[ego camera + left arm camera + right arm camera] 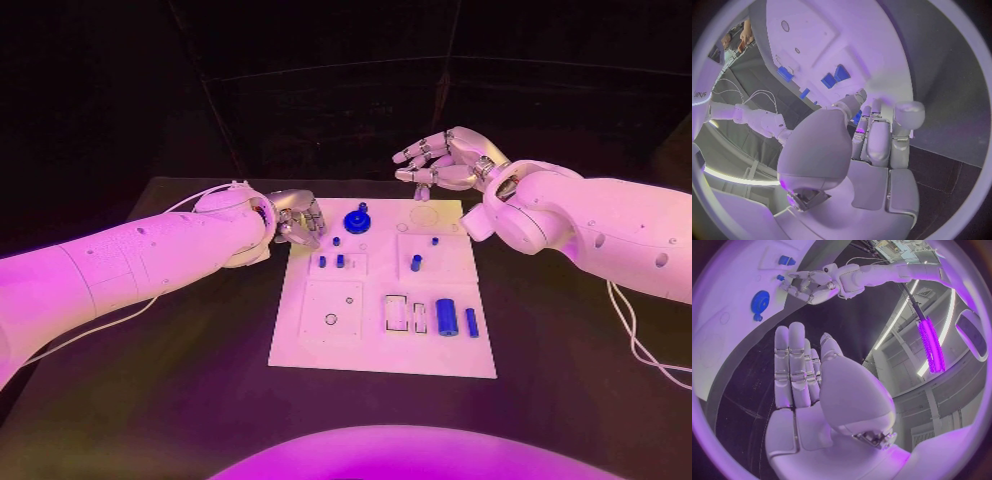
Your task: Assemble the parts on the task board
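A: Starting with the biggest thing, the counter (pixel 577 400) carries the task board (pixel 378 350) in the middle of the frame, its shape nearly square.

B: And the arms?

A: The left arm (pixel 130 262) enters from the left edge and the right arm (pixel 620 235) from the right. The left hand (pixel 296 217) sits just beside the board's upper-left corner, close to the surface. The right hand (pixel 450 158) hovers above and beyond the upper-right corner, raised clear of the board.

B: Is either one holding anything?

A: Neither appears to. The right hand's fingers (pixel 791 365) lie straight and close together with nothing between them. The left hand's fingers are curled in loosely; no part is seen in it, though the wrist view hides its fingertips.

B: Where are the parts?

A: A round knobbed part (pixel 358 213) stands at the board's upper middle, just right of the left hand and nearer to it than to the right hand. Small pegs (pixel 333 261) stand below it. A larger cylinder (pixel 447 317) and a slim pin (pixel 472 321) lie at lower right, long axes pointing up the frame, well apart from both hands.

B: Any obstruction?

A: Nothing stands between the left hand and the knobbed part; the pegs nearby would likely call for care.
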You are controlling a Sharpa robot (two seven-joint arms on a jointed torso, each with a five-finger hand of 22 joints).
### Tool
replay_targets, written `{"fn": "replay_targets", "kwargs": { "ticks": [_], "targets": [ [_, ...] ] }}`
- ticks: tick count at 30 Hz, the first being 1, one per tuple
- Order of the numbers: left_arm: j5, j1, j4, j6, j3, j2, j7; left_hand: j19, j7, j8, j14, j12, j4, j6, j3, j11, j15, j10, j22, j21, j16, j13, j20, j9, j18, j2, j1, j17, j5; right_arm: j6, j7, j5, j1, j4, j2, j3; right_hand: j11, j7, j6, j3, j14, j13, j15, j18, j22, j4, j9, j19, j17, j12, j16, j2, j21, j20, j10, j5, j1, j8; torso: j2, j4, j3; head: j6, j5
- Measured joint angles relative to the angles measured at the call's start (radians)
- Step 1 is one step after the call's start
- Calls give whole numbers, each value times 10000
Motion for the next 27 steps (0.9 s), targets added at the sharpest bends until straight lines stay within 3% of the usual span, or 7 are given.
{"fn": "replay_targets", "kwargs": {
  "ticks": [4,6,9,16,19,22,27],
  "targets": [
    [416,12,238,-499,0,-331,277,0,17,346,18,198,-56,600,56,-56,17,349,119,108,0,99,0,131,1,94,94,73,0,18,-292,-840,0,-78,-233,0,-186,-149,649,222,547,-615,-161,-1,337,-304,48,403,400,-574,640,-30,524,-170,190,-271,455,233,0,-2,-5,29,-44],
    [928,33,396,-939,0,-553,639,-19,-5,458,18,208,-57,786,57,-108,17,399,3,-10,0,114,19,177,0,138,138,41,0,40,-555,-1534,0,-88,-397,0,-251,-226,921,343,626,-930,-240,-3,1422,-426,44,1004,1371,-870,1899,-13,1524,-253,484,-314,567,288,-2,-4,-4,54,-96],
    [1903,52,597,-1507,0,-781,1245,-69,-12,490,18,248,-36,847,131,-109,17,470,-104,-93,0,124,-1,182,1,267,148,-32,0,96,-982,-2567,-2,-85,-570,0,-287,-334,1228,555,632,-1336,-246,-319,3002,-597,-21,1643,2484,-1272,3377,5,2915,-328,909,-314,723,288,-3,-10,0,110,-214],
    [5513,56,1315,-2140,-24,-1305,3247,-529,-1,490,-300,248,311,835,-6,-69,69,431,-985,-998,-404,133,36,157,1,515,-285,-804,0,342,-2412,-5362,-357,261,-997,-1,-357,-406,1596,845,667,-2002,-283,-473,4448,-433,-87,1892,3331,-2147,4682,-285,4163,-310,1259,-698,524,114,3,-29,3,381,-665],
    [7402,27,1667,-2153,-100,-1455,4106,-1328,32,412,-1025,248,504,596,-198,-8,131,253,-2316,-2414,-1229,124,110,87,335,458,-512,-2154,0,383,-3012,-6335,-531,409,-1112,-6,-326,-405,1596,849,667,-2225,-282,-473,4557,-337,-101,1892,3358,-2506,4757,-340,4208,-310,1226,-804,339,-11,4,-29,13,475,-840],
    [9069,-3,1968,-2114,-168,-1595,4822,-2013,57,412,-2234,293,696,554,-457,54,220,162,-2914,-3249,-2573,123,213,66,387,469,-721,-4262,0,364,-3412,-7073,-713,508,-1153,-4,-175,-313,1435,862,615,-2510,-219,-471,4603,-273,-118,1836,3348,-2894,4897,-398,4283,-255,891,-866,281,-281,4,-29,16,542,-954],
    [10976,-36,2264,-2005,-206,-1754,5642,-2322,57,460,-2810,431,758,555,-653,53,265,89,-3190,-3694,-3029,151,286,66,388,493,-744,-4917,0,214,-3698,-7860,-954,571,-1104,-4,-125,-240,1363,909,624,-2805,-168,-471,5048,-239,-117,1989,3711,-3078,5450,-401,4662,-101,841,-866,284,-592,9,-35,12,604,-1061]
  ]
}}
